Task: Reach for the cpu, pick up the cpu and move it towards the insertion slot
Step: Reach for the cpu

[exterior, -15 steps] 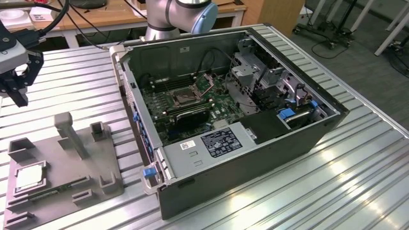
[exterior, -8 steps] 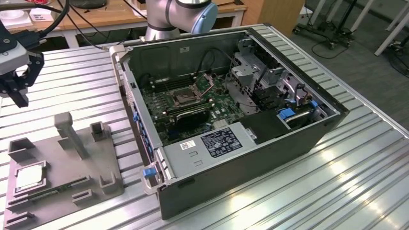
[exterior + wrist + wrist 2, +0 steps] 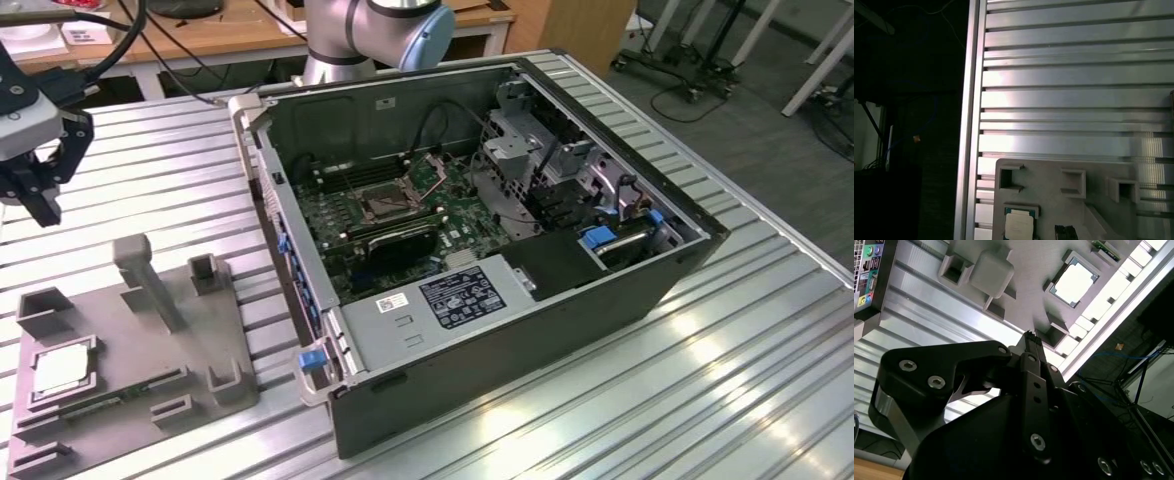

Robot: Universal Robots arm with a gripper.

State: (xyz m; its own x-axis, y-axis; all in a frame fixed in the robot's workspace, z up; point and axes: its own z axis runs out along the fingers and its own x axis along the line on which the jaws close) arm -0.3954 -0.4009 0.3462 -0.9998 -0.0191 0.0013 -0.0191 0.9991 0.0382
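cpu (image 3: 1019, 226) clipped by first wrist view's edge, pincer (image 3: 35, 200) cropped at exterior view's left

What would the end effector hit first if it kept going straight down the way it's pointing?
Probably the ribbed metal table, just short of the grey fixture tray holding the cpu. The end effector points down over bare slats, though depth is unclear.

A ribbed, silvery metal table (image 3: 747, 375) carries two things. An open computer case (image 3: 561, 335) lies on its side mid-table. A grey plastic holder (image 3: 127, 345) rests just beside it, close to one table edge.
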